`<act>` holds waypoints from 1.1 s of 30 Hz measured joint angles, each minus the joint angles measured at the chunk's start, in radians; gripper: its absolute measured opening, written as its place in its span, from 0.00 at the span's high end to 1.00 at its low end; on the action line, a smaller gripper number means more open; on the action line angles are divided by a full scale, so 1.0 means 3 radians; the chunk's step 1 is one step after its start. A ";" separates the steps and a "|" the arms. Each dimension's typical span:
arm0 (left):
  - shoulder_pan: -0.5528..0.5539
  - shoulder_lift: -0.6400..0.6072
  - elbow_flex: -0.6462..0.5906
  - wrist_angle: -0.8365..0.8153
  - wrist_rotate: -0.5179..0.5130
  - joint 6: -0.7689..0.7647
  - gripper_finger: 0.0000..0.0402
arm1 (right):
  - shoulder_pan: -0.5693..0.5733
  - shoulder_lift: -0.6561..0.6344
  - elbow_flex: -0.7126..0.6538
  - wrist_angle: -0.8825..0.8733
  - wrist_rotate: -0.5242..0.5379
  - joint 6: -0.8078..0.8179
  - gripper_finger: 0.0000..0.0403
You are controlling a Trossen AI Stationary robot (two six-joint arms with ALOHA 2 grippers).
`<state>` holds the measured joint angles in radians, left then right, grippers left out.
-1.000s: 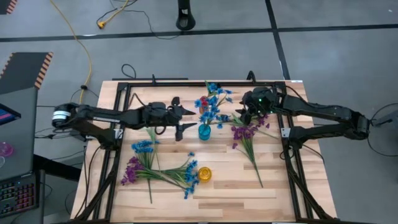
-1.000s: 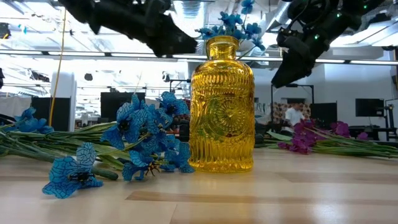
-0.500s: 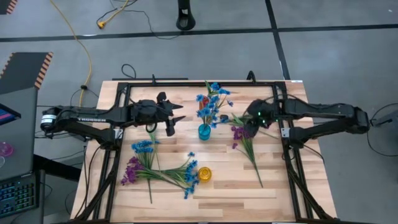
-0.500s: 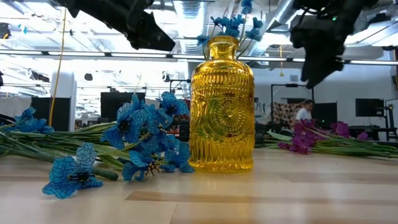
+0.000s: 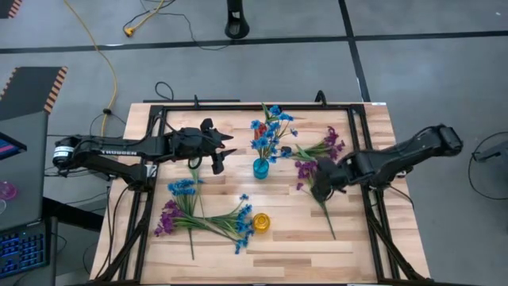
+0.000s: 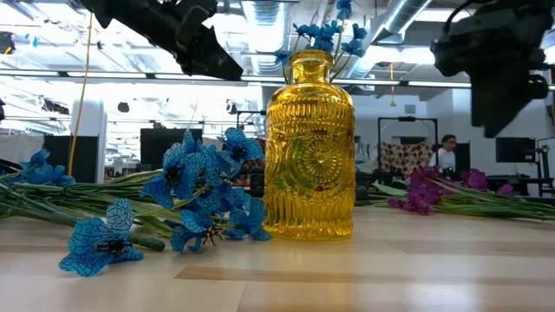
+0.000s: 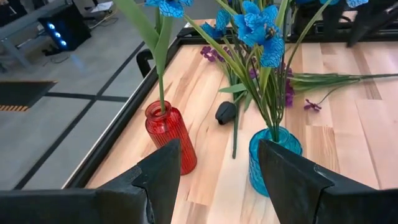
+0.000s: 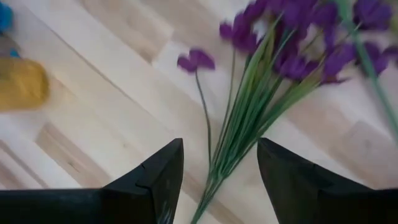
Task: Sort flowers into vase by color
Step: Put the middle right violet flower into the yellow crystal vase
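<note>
Right tool (image 5: 316, 184), centre-right of the high view, hangs over a purple-bloomed sprig on a green leafy stem (image 5: 317, 181). Its two dark fingers (image 8: 155, 177) stand spread, one either side of the stem bundle in the wrist view; nothing gripped, contact with the stems not clear.

Left tool (image 5: 225, 149), left of centre, hovers spread and empty above the pale wooden surface (image 5: 302, 238). Ahead of its fingers (image 7: 163, 174): a ribbed red glass vase (image 7: 170, 138) with one blue flower, and a teal glass vase (image 5: 261, 168) holding bright blue flowers (image 5: 270, 133).

Loose blue and purple sprigs (image 5: 198, 214) lie lower left, beside a yellow embossed glass vase (image 6: 310, 147).
</note>
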<state>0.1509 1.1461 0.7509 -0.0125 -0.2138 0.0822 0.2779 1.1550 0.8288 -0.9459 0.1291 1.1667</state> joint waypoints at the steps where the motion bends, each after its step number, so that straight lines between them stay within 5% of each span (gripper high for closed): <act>1: 0.0000 0.0000 0.0000 0.0002 0.0000 0.0000 0.50 | 0.0059 0.0073 0.0000 0.0000 0.0000 0.0049 0.43; 13: 0.0000 0.0000 0.0000 -0.0015 0.0006 -0.0070 0.50 | 0.0368 0.0883 0.0000 -0.0065 -0.0001 0.0530 0.43; 33: 0.0000 0.0000 -0.0001 -0.0171 0.0085 -0.0139 0.50 | 0.0379 0.1546 0.0008 0.0077 -0.0098 0.0553 0.43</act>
<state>0.1509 1.1461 0.7506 -0.0637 -0.1883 0.0406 0.3917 1.6189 0.8312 -0.9227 0.0997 1.3325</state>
